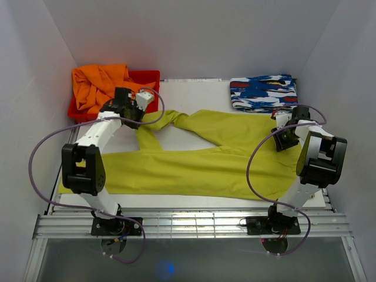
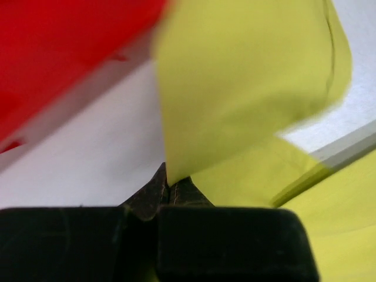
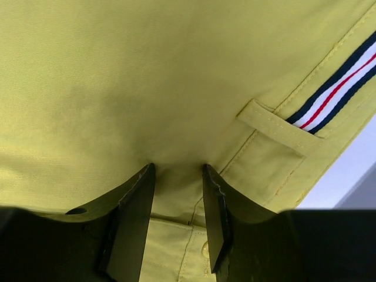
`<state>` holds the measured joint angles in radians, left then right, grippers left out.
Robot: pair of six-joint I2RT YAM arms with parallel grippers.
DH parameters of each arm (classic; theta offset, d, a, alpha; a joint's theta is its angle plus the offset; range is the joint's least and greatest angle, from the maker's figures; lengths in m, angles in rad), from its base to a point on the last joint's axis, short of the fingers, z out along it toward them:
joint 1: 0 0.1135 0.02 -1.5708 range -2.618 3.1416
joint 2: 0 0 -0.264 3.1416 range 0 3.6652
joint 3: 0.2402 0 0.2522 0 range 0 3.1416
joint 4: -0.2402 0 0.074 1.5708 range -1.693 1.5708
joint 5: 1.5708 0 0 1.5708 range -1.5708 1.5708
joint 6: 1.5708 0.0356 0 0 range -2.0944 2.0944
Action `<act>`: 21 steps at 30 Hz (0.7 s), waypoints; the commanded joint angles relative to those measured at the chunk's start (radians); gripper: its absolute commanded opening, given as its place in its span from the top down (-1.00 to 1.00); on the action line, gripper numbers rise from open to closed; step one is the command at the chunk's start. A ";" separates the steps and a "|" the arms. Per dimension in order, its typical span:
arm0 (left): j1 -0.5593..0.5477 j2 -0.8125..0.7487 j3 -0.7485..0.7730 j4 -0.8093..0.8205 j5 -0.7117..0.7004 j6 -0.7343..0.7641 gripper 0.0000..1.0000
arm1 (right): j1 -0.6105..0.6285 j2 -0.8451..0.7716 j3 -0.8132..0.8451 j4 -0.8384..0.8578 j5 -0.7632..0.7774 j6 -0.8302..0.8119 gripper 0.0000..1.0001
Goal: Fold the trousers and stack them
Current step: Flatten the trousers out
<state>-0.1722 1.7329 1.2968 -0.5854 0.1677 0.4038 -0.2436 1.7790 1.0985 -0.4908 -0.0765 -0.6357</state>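
Observation:
The yellow-green trousers (image 1: pixel 200 167) lie spread across the table, one leg along the front, the other bent up toward the back left. My left gripper (image 1: pixel 143 120) is shut on the end of that upper leg (image 2: pixel 247 88) and holds it lifted by the red bin. My right gripper (image 1: pixel 281 130) is open and presses down on the waist end, its fingers (image 3: pixel 132 205) standing on the cloth (image 3: pixel 147 76) beside the striped waistband (image 3: pixel 338 88).
A red bin (image 1: pixel 144 77) at the back left holds an orange garment (image 1: pixel 97 85). A folded blue, white and red patterned cloth (image 1: pixel 263 91) lies at the back right. White walls close in both sides.

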 commanded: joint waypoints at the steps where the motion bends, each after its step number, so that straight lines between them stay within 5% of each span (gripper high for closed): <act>1: 0.120 -0.209 0.096 -0.017 -0.074 0.133 1.00 | -0.059 0.060 -0.074 0.014 0.169 -0.082 0.13; 10: 0.316 -0.404 -0.086 -0.002 -0.088 0.366 1.00 | -0.118 0.043 -0.107 0.021 0.182 -0.147 0.15; 21: 0.381 -0.330 -0.180 -0.277 0.124 0.547 0.97 | -0.145 -0.079 -0.157 -0.035 0.049 -0.246 0.23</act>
<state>0.1879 1.3628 1.1137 -0.8085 0.2649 0.8803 -0.3515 1.6905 0.9852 -0.4049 -0.0788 -0.8043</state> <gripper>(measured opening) 0.022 0.387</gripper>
